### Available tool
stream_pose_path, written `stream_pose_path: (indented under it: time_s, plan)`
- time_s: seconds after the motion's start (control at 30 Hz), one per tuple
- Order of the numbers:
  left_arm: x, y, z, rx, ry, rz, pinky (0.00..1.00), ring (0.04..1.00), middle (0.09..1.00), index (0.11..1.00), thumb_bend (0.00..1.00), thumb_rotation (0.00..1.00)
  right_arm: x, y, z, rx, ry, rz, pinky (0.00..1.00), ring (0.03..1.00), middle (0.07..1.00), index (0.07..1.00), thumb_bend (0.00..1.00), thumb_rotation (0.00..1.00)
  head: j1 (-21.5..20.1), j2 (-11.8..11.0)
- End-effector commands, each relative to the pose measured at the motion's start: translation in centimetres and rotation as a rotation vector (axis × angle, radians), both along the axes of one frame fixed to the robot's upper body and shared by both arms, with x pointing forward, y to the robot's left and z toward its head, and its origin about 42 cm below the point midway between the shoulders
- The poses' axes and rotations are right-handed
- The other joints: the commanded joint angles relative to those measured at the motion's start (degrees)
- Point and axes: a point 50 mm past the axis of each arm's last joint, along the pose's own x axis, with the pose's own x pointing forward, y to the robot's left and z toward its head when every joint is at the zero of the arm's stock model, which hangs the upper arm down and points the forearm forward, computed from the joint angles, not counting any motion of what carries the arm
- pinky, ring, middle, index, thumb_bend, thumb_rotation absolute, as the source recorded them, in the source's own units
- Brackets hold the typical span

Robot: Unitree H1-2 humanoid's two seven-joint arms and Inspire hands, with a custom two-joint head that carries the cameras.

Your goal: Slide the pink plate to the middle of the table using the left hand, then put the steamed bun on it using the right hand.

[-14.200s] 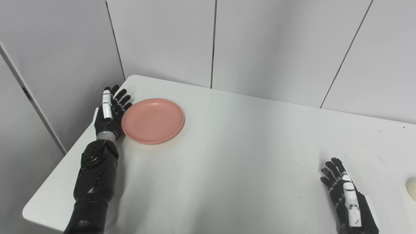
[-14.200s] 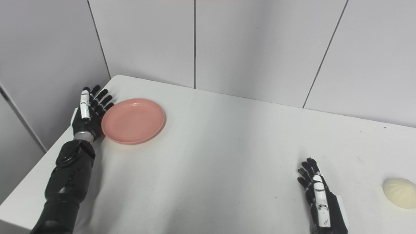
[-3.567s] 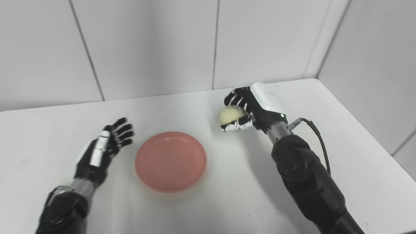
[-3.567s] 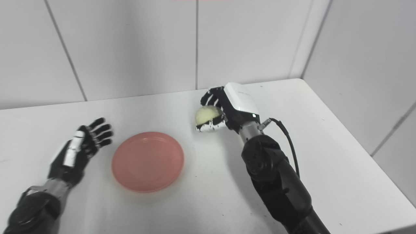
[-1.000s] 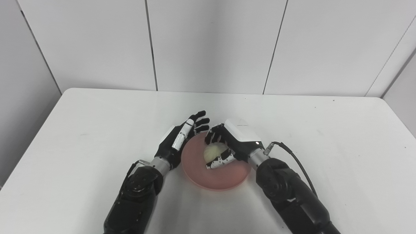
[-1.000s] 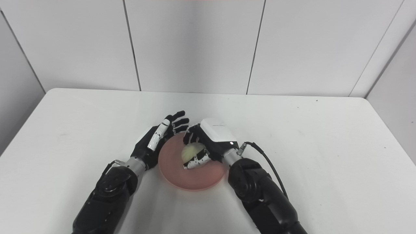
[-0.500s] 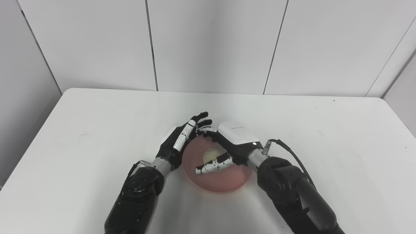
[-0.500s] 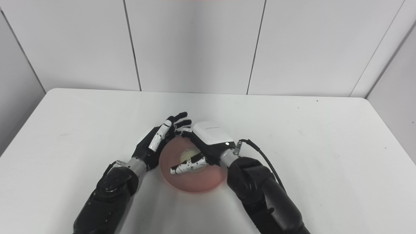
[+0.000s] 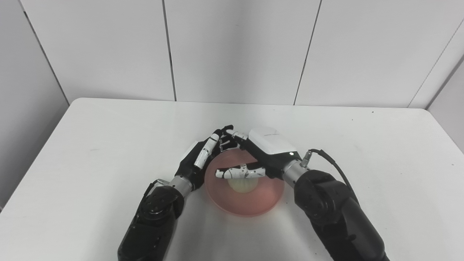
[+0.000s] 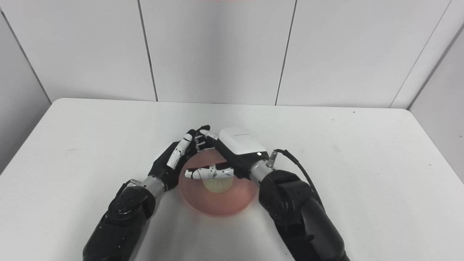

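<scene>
Pink plate (image 9: pixel 250 203): sits near the middle of the white table (image 9: pixel 362 152), a little toward the robot's edge; it is the landmark for everything below.
Steamed bun (image 9: pixel 243 184): resting inside the plate, around its centre, with nothing gripping it.
Right hand (image 9: pixel 259 157): spread open above the plate's far half, holding nothing; its thumb (image 9: pixel 237 172) stretches across just over the top of the bun, and I can't tell whether it touches.
Left hand (image 9: pixel 203 156): open and empty, standing on edge against the plate's left rim, fingers reaching past the plate's far-left side and close to the right hand's fingers.
Stage, as I read it: the bun looks delivered; what remains is for both hands to leave.
Risk one: if the right hand pulls back low, that thumb could drag the bun toward the plate's near rim or roll it off.
Risk two: the left palm is right at the rim, so a careless sideways withdrawal could nudge the plate off its middle spot.
Risk three: the two sets of fingers are crowded beyond the plate's far-left side and could catch on each other.
</scene>
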Motion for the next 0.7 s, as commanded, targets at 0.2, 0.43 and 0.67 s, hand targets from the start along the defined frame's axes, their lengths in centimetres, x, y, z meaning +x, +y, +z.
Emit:
stream_pose_path:
  time_s: [0.2, 0.43, 0.67]
  plan:
    - [-1.8, 1.2, -4.8, 0.076, 0.177, 0.008, 0.88, 0.882, 0.903, 0.896, 0.4, 1.0, 1.0, -3.0, 4.0, 0.254, -0.254, -0.026, 0.58, 0.728, 0.817, 0.889, 0.72, 0.98, -0.94, -0.49]
    - [-1.9, 1.7, -4.6, 0.063, 0.167, 0.064, 0.87, 0.884, 0.892, 0.882, 0.39, 1.0, 1.3, -5.7, 3.6, 0.45, -0.214, -0.095, 0.71, 0.795, 0.837, 0.904, 0.71, 1.0, -1.72, -0.92]
    - [-2.4, 2.2, -3.6, 0.032, 0.129, 0.154, 0.9, 0.901, 0.903, 0.897, 0.36, 1.0, 0.7, -7.7, 1.2, 0.592, -0.148, -0.172, 0.72, 0.805, 0.834, 0.929, 0.63, 1.0, -2.72, -1.44]
